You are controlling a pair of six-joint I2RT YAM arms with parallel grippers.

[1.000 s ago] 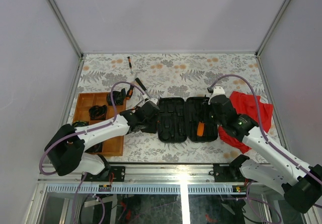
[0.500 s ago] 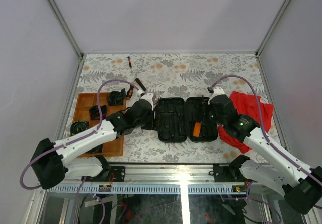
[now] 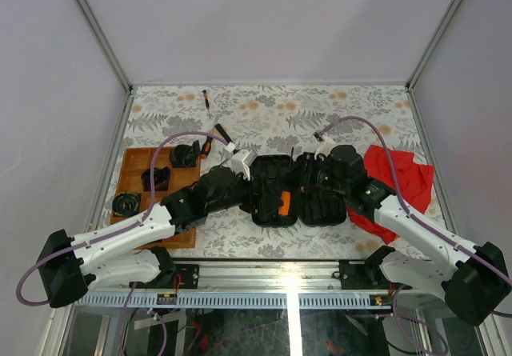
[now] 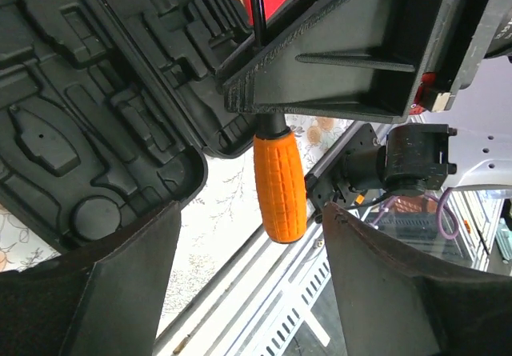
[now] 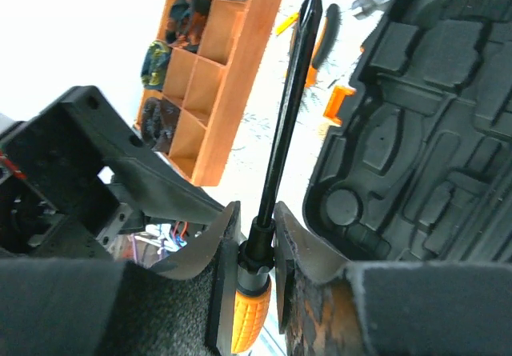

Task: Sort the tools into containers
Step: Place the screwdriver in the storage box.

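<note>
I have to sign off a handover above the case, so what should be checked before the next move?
1. The right gripper clamps the black-shafted screwdriver with the ribbed orange handle: ok, gripped at the collar.
2. The left gripper is open: ok.
3. Handle deep enough between its fingers to close on: cannot tell; it shows between them, untouched.
4. The black moulded-plastic tool case lies open, recesses exposed: ok.
5. Which recess suits this screwdriver: cannot tell.

White arms (image 3: 120,240), black joints (image 3: 60,268), purple cables (image 3: 352,119)
</note>
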